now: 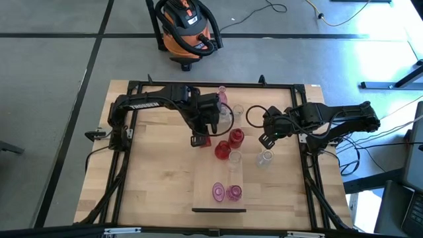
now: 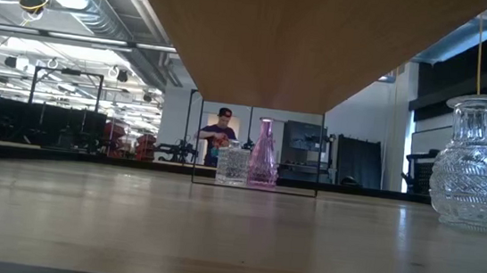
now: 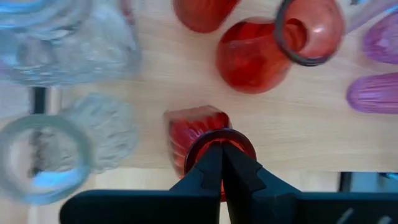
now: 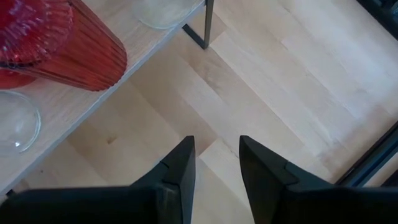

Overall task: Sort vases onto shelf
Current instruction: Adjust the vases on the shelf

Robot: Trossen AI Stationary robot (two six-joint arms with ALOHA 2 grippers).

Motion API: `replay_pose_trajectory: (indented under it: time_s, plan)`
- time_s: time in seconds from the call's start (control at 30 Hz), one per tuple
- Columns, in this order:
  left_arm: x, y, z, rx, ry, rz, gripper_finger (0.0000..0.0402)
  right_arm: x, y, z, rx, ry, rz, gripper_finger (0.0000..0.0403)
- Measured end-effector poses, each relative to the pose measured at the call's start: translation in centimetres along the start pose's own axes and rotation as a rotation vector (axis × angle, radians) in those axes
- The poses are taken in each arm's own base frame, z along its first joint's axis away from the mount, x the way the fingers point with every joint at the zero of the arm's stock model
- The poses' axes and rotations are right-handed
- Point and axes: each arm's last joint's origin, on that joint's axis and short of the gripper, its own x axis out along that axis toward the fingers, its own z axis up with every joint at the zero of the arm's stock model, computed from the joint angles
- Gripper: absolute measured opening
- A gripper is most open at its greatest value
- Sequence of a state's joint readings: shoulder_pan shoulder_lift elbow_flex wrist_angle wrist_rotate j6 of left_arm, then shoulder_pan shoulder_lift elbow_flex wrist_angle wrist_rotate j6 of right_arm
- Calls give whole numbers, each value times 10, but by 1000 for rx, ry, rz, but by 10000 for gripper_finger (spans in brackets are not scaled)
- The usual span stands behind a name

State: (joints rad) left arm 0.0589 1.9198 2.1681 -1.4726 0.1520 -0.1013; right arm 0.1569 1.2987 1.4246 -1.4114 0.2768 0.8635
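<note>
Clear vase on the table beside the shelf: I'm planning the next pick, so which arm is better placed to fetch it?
Likely right. The right gripper is open, empty and nearest the clear vase. The left gripper is shut on a red vase on the shelf's other side.

Lighting's pretty even and bright from overhead, so shadows on the table are soft. There's a hard glare patch on the floor at top right. In the low view the underside of the shelf looks dim against the lit room. Left wrist view is blurry up close, especially the clear vases.
</note>
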Motion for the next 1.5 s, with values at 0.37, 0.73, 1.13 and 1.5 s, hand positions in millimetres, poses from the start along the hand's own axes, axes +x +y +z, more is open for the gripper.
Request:
replay_pose_trajectory:
  time_s: [0.37, 0.73, 1.13, 1.5]
  plan:
    - [-24, -4, 4, 5, -93, -14, 0, 0, 0, 0, 19, -2, 3, 108]
    - [-15, -25, 13, 83, -117, -238, 0, 0, 0, 0, 26, -3, 3, 108]
    - [-8, -32, 28, 146, -234, -207, 0, 0, 0, 0, 53, -2, 4, 108]
    - [12, -30, 37, 141, -221, -197, 0, 0, 1, -1, 49, 21, 18, 108]
